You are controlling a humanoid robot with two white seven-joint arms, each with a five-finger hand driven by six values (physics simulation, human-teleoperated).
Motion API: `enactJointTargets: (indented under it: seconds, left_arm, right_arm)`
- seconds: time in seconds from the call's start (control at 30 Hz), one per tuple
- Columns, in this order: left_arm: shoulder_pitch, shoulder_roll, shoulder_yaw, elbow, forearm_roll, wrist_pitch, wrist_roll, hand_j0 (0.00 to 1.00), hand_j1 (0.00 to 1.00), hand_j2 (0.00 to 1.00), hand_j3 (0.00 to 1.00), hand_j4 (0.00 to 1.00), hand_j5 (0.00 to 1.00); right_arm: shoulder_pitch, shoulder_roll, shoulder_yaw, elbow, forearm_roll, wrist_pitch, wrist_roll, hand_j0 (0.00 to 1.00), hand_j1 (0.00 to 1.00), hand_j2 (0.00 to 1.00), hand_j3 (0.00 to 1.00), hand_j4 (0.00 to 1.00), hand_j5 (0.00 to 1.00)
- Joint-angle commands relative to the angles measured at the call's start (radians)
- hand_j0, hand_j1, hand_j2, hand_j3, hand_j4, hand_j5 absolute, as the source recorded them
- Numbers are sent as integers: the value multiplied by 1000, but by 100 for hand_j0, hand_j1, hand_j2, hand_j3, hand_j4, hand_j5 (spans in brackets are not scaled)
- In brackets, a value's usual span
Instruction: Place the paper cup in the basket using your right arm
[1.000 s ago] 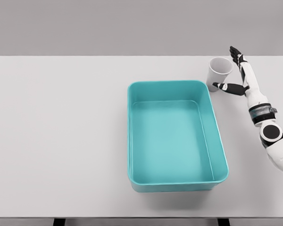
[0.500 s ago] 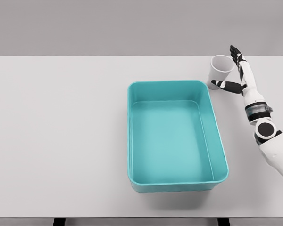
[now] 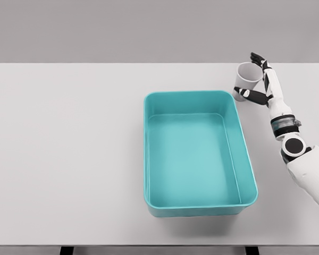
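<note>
Right robot hand (image 3: 258, 79) closed in; white paper cup (image 3: 245, 81) upright.

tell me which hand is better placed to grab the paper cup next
Right. The right hand is already at the paper cup, thumb at its near side and fingers around the far rim, just beyond the teal basket's far right corner. The left arm is out of view.

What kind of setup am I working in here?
Likely a simulated tabletop test bench: a plain white table against a blank grey wall, holding only a teal basket and a paper cup by the right hand.
</note>
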Motion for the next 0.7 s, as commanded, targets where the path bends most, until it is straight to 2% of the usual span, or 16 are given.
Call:
enactJointTargets:
  seconds: [0.0,0.07,0.27,0.37,0.47,0.5,0.67]
  left_arm:
    - [0,0,1,0,0,0,0,100,100,100,100,100,100]
    - [0,0,0,0,0,0,0,100,100,100,100,100,100]
    - [0,0,0,0,0,0,0,100,100,100,100,100,100]
    - [0,0,0,0,0,0,0,100,100,100,100,100,100]
    - [0,0,0,0,0,0,0,100,100,100,100,100,100]
    - [0,0,0,0,0,0,0,100,100,100,100,100,100]
    - [0,0,0,0,0,0,0,100,100,100,100,100,100]
  right_arm:
    - [0,-1,3,0,7,-2,2,71,71,71,71,71,71]
    - [0,-3,3,-2,10,-4,2,66,66,66,66,66,66]
    - [-3,-18,3,-34,12,-4,2,65,65,65,65,65,65]
    - [-2,-73,3,-88,13,-7,2,65,65,65,65,65,65]
    - [0,-82,4,-101,15,-12,2,65,65,65,65,65,65]
    - [0,-107,6,-114,16,-12,2,65,65,65,65,65,65]
    - [0,-210,9,-250,42,-12,-1,66,66,66,66,66,66]
